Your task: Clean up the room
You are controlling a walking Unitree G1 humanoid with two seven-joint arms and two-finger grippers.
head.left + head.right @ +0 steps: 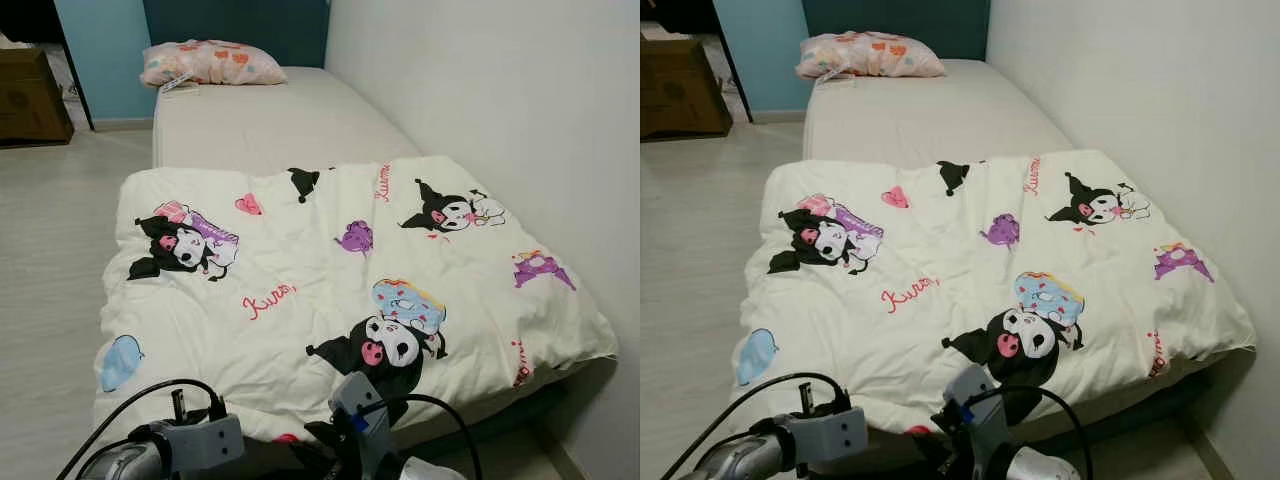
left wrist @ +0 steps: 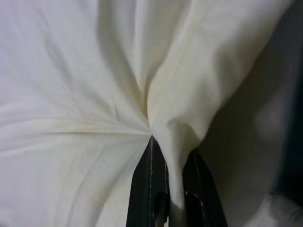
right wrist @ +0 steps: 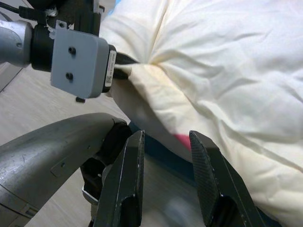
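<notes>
A white cartoon-print duvet [image 1: 330,280] lies spread over the near half of a bed, on a bare mattress [image 1: 270,120]. A pink patterned pillow [image 1: 210,63] rests at the far end. At the duvet's near edge, my left gripper [image 2: 173,153] is shut on a pinched fold of the fabric. The right wrist view shows the same grip on the duvet's edge [image 3: 124,62]. My right gripper [image 3: 165,139] hovers just beside it at the near edge, open, with nothing between its fingers.
A white wall [image 1: 520,100] runs along the bed's right side. Pale floor [image 1: 50,250] lies open on the left. A brown cardboard box [image 1: 30,95] stands at the far left. A small white item [image 1: 180,87] lies by the pillow.
</notes>
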